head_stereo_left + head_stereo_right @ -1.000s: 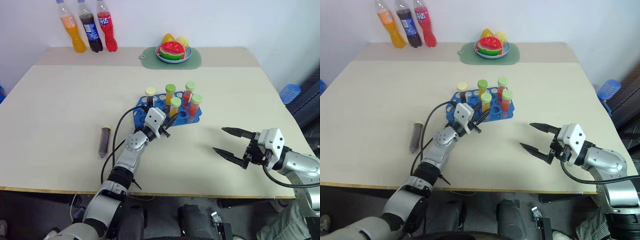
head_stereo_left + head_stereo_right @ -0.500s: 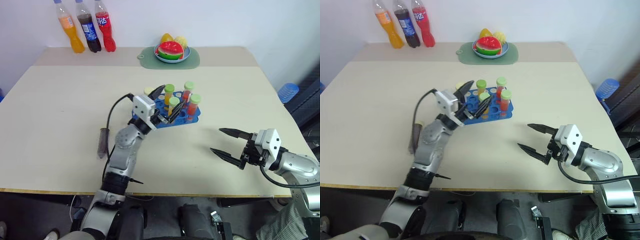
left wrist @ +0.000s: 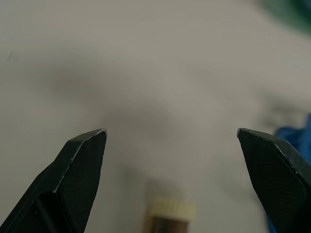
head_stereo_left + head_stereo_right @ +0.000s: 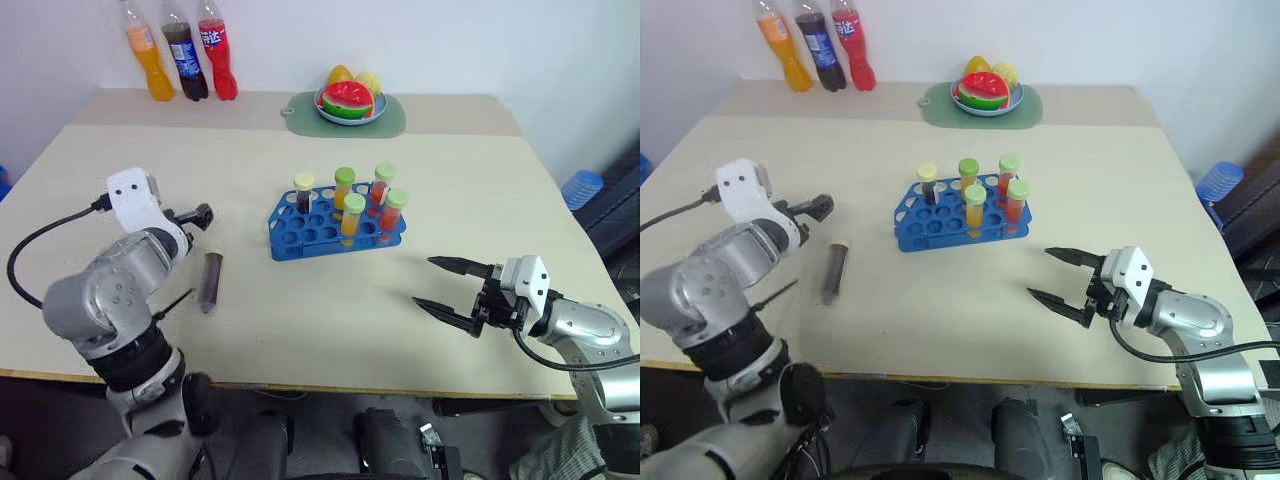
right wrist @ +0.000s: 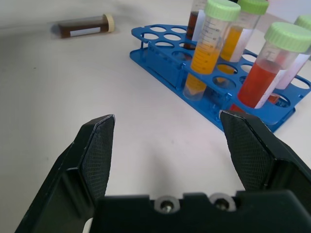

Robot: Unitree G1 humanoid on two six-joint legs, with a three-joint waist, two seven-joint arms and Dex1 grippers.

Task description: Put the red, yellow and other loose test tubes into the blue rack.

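The blue rack stands mid-table with several capped tubes upright in it: red, yellow and a dark one. A loose brown test tube with a cream cap lies flat on the table left of the rack. My left gripper hovers open and empty just beyond that tube's capped end; in the left wrist view the cap shows low between the spread fingertips. My right gripper is open and empty above the table, right of the rack and pointing towards it.
Three drink bottles stand at the far left edge. A plate of fruit on a green mat sits at the far middle. A blue stool is beyond the table's right side.
My left gripper has swung left from the rack's front edge to above the loose tube and has opened. The right gripper has stayed in place.
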